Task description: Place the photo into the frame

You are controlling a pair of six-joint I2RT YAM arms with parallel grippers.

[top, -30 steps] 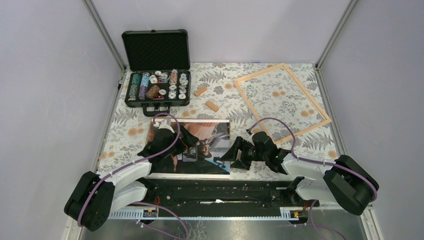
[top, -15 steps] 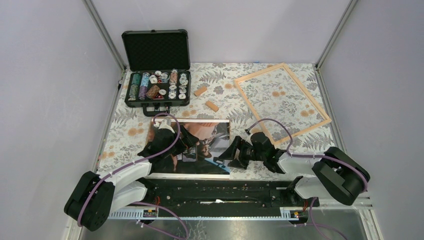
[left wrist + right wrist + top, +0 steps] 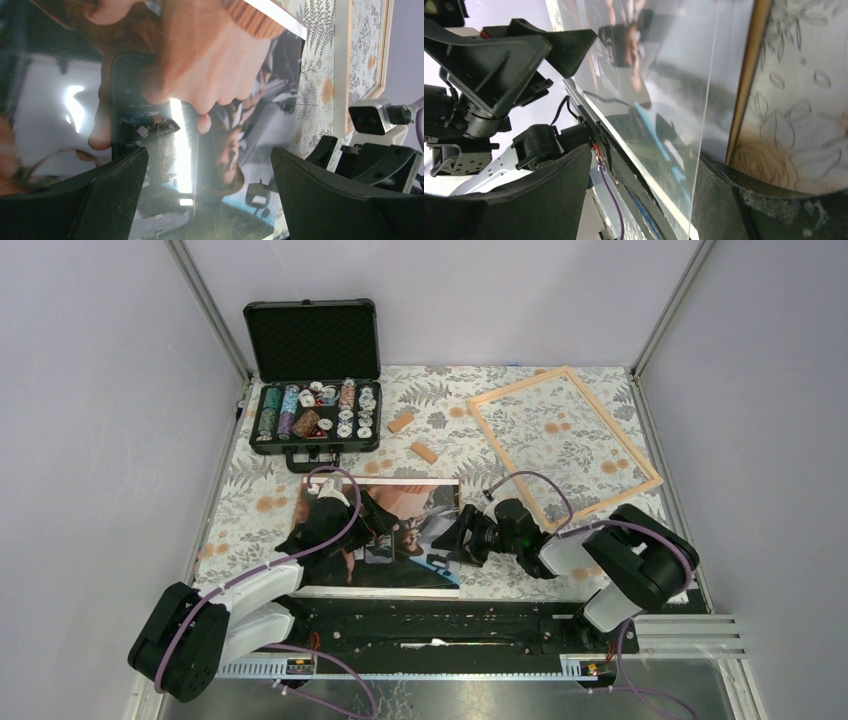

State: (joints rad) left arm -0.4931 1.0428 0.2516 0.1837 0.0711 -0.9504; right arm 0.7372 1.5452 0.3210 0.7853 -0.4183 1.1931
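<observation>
Item count: one photo [image 3: 425, 500] at 6 o'clock; one frame [image 3: 517, 384] at 2 o'clock; two wooden blocks [image 3: 401, 423] [image 3: 424, 452]; one open case [image 3: 312, 340] at 11 o'clock; two arms [image 3: 260, 585] [image 3: 600, 550].

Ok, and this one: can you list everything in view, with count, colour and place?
photo: one, dark with tan and orange tones, near middle of table
frame: one, pale wood, far right
case: one, black, open, far left
chips: many, mixed colours, in the case
wooden blocks: two, light brown, between case and frame
tablecloth: one, white with leaf print, under everything
left gripper: one, black, open, over the photo
right gripper: one, black, open, at the photo's right edge
</observation>
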